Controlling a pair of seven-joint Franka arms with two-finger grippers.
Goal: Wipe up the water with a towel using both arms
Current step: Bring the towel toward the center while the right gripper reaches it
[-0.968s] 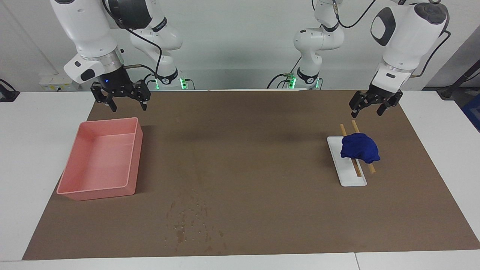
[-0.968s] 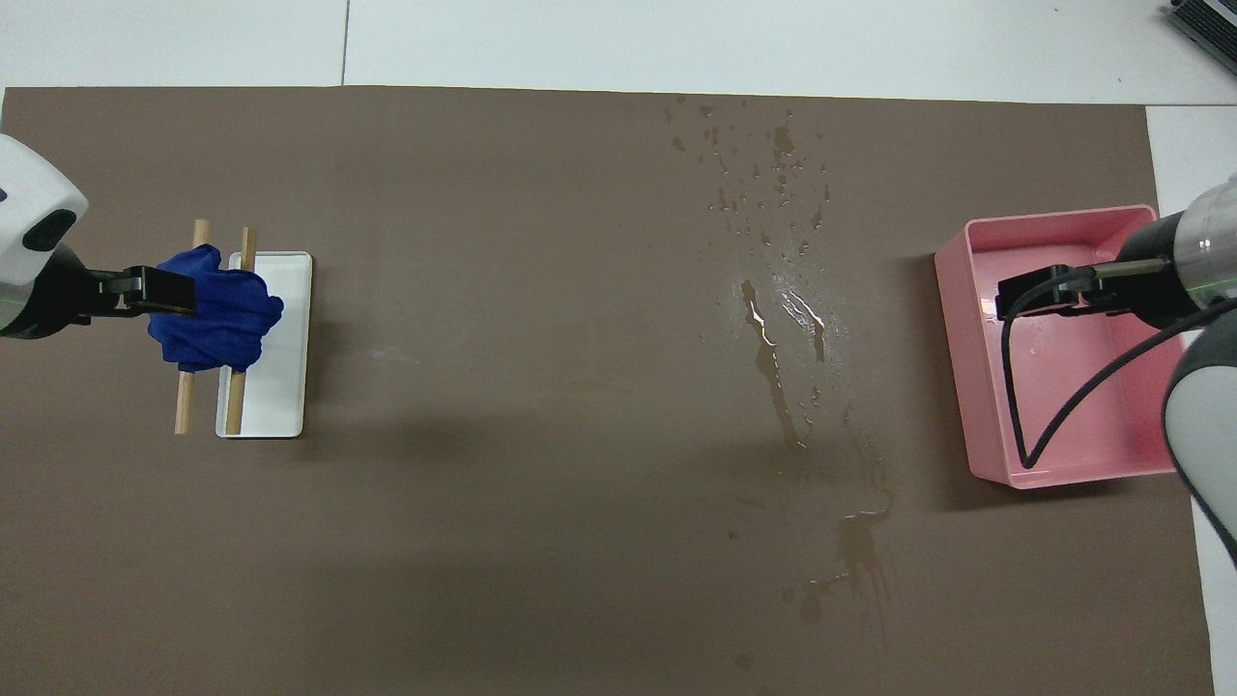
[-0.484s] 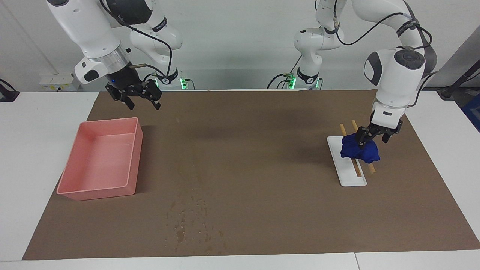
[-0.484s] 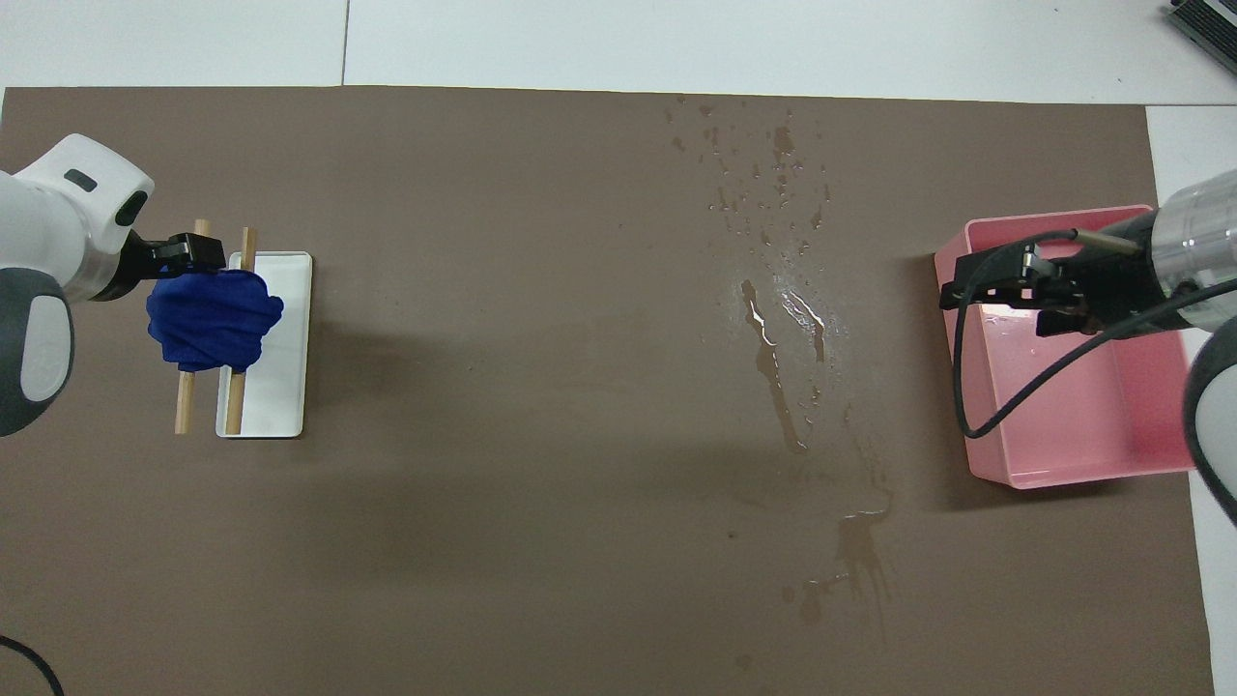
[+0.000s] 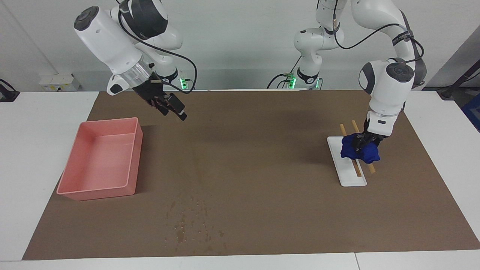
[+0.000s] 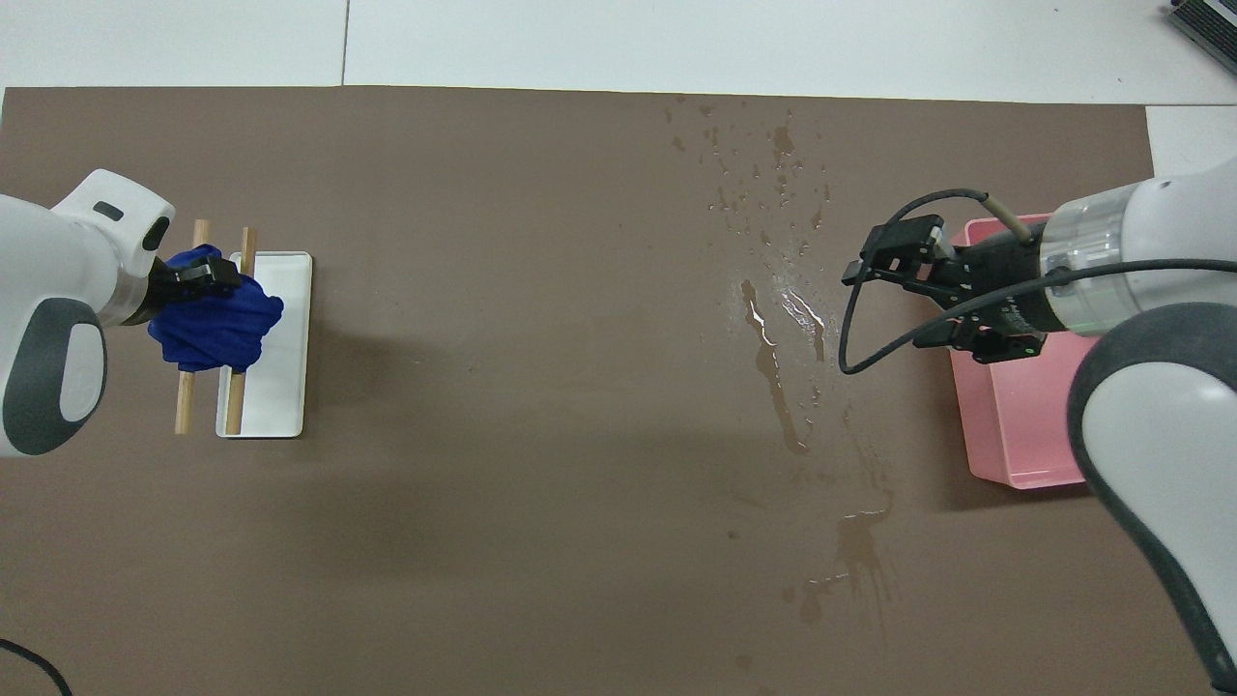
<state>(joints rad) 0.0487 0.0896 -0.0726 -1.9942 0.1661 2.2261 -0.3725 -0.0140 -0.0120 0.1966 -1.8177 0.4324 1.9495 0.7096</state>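
Left tool (image 5: pixel 362 144) pressed into towel (image 5: pixel 369 153) on two sticks, one on white tray (image 5: pixel 347 176), one beside it; grip not discernible. Right tool (image 5: pixel 169 106) released, aloft. Spill (image 6: pixel 788 319) at overhead's three o'clock from towel, nearer right arm.

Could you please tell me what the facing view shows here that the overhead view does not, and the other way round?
Only the facing view shows both arms' bases and upper links, and that the right gripper hangs in the air over bare mat beside the pink tray. Only the overhead view shows the long wet streaks of the spill running back toward the robots. Both show the left gripper down on the blue towel, which lies on two wooden sticks, only one of them on the white tray, and the splashed drops.
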